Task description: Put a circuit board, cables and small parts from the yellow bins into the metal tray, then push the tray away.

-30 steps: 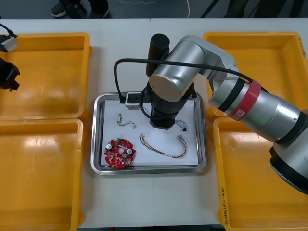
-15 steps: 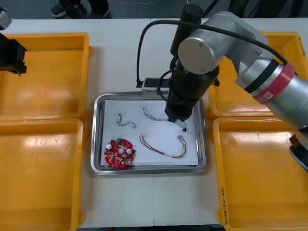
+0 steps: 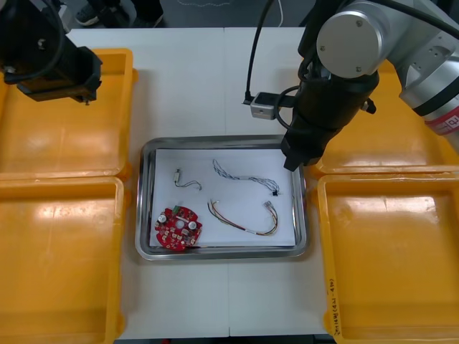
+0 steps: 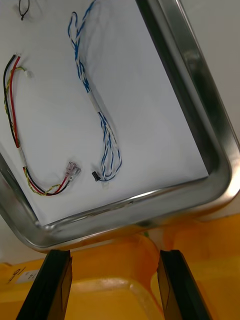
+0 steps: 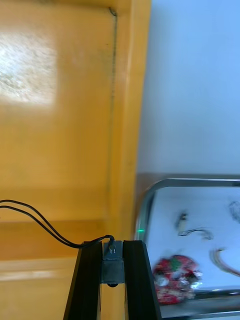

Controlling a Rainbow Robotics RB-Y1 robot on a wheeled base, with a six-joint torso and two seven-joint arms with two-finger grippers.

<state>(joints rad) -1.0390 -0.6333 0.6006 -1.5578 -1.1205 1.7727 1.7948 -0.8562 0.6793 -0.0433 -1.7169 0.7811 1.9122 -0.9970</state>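
The metal tray [image 3: 143, 204], white inside, holds a round red circuit board [image 3: 178, 228], a twisted blue and white cable [image 3: 240, 174], a red and yellow cable [image 3: 244, 218] and a small metal part [image 3: 177, 174]. My right gripper [image 3: 290, 163] hangs over the tray's right rim. In the right wrist view it [image 4: 115, 260] is open and holds nothing, with the blue and white cable [image 4: 102, 130] beyond its fingers. My left gripper [image 3: 84, 99] is over the far left bin and is shut [image 5: 112, 247] on the metal end of a black cable [image 5: 45, 225].
Yellow bins flank the tray: far left [image 3: 72, 136], near left [image 3: 64, 258], far right [image 3: 409, 93] and near right [image 3: 387, 258]. The left wrist view also takes in the tray's rim [image 5: 147, 200] and the circuit board [image 5: 175, 280].
My right arm rose and moved from the tray's middle to its right rim, uncovering the blue and white cable lying inside. The left arm came in from the left edge over the far left bin.
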